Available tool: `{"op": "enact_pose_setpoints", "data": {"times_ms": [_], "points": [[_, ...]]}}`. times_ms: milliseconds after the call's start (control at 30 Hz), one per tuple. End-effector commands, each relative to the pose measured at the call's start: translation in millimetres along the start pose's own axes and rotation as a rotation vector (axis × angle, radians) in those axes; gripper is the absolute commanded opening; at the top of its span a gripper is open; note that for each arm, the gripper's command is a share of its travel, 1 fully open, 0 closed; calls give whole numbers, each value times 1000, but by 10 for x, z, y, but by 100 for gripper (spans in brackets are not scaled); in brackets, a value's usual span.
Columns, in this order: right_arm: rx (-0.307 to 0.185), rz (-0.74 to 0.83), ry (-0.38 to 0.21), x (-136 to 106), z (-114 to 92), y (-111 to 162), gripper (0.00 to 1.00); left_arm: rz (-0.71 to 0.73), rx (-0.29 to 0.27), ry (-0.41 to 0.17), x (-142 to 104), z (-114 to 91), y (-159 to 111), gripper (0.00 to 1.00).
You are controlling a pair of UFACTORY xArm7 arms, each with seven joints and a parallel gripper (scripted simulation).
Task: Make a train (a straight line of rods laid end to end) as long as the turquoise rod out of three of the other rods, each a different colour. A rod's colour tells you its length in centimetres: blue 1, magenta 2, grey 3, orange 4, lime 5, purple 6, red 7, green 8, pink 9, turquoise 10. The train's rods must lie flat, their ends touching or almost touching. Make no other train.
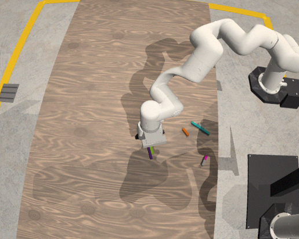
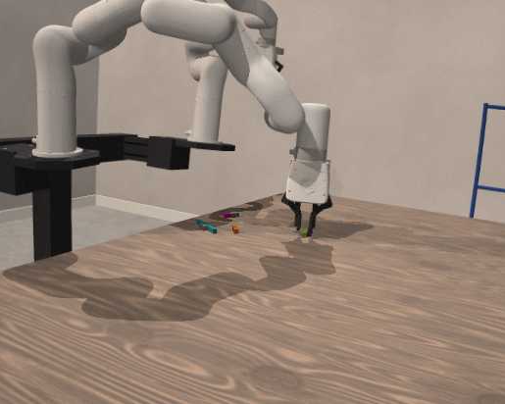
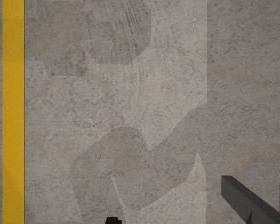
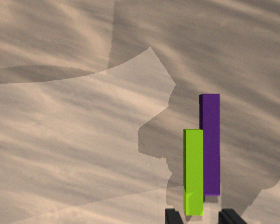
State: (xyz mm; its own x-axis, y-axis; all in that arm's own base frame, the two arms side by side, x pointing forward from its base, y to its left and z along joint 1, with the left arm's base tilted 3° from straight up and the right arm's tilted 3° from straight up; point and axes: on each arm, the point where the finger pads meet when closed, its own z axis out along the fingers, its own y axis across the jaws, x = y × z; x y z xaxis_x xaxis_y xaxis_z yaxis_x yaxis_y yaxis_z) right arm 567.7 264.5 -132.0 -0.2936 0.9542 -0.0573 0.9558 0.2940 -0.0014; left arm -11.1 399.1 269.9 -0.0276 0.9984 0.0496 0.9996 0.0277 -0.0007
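Right gripper [image 1: 152, 142] [image 2: 305, 228] [image 4: 202, 217]: pointing down, fingers partly open with a modest gap, nothing gripped. From my wrist feed, the near end of the lime rod [image 1: 151, 150] [image 2: 305, 233] [image 4: 193, 170] shows just ahead of the gap between the fingertips, with the rest of it reaching away. I can't judge the height left over it.

Purple rod [image 1: 150, 154] [image 2: 310, 234] [image 4: 211, 140] lies alongside lime, long sides touching or nearly so, ends staggered; purple reaches farther out from the gripper.

Farther off, toward the arms' bases, the orange rod [image 1: 185, 131] [image 2: 235, 228] lies alone. Beyond it, the turquoise rod [image 1: 200, 128] [image 2: 207, 227], my length reference, rests near the table's edge.

Also near that edge, well apart from the gripper: magenta rod [image 1: 205, 157] [image 2: 227, 215] and grey rod [image 1: 204, 162] [image 2: 234, 215], end to end, roughly in line, touching or almost. No third rod adjoins them; three-rod train incomplete.

Left gripper [image 2: 278, 65] [image 3: 183, 220]: wide open, empty, raised well away from the rods.
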Motion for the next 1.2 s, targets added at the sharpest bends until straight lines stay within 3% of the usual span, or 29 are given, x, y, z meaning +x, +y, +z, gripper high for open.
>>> {"op": "enact_pose_setpoints", "data": {"times_ms": [0,1167], "points": [[-5,0,1,4,-10,20,26,0,-1,5,12,-19,1,100],[-5,0,1,4,57,21,26,0,-1,5,12,-19,1,100]]}}
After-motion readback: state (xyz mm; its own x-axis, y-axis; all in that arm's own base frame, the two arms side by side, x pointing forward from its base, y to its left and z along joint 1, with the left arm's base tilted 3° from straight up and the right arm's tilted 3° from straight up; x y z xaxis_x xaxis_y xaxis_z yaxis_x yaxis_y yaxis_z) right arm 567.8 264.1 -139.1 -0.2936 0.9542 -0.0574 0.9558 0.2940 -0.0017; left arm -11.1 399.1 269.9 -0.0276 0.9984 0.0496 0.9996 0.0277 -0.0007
